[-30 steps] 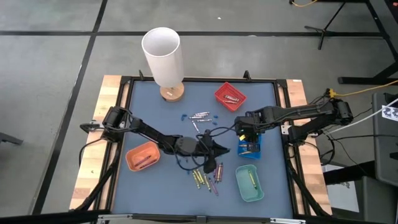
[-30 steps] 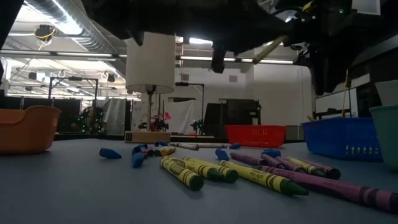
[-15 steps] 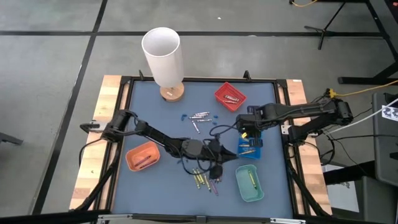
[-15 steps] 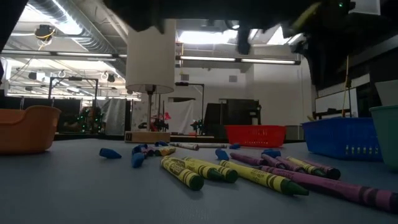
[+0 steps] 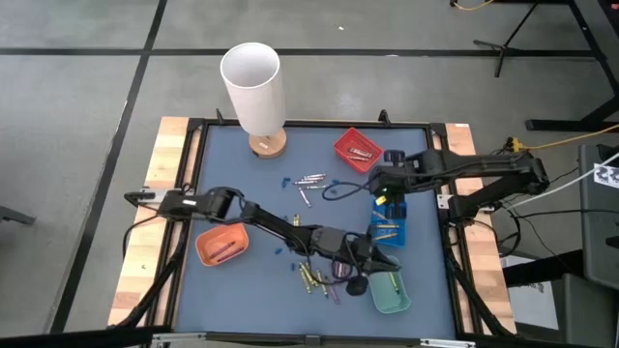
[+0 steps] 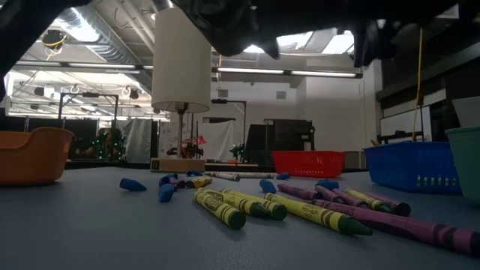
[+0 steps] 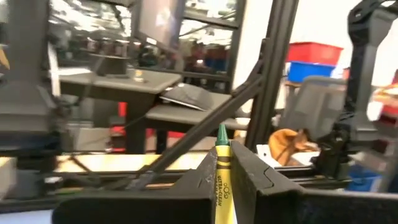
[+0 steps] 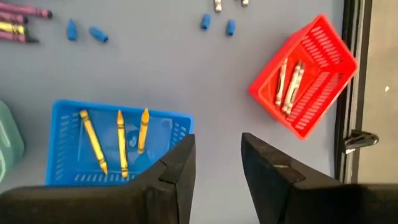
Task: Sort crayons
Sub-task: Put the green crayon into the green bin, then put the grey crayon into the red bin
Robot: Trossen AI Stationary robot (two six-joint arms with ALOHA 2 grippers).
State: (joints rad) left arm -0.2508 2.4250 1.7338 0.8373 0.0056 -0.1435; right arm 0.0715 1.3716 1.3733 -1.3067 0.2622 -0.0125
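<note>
Left pincer clamps yellow crayon, tip forward.

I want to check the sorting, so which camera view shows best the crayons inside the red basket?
The right wrist view: it looks down into the red basket, where silver-grey crayons lie together. The high view shows the basket small, with crayons barely visible. The low view shows only its side wall. The left wrist view does not show it.
</note>
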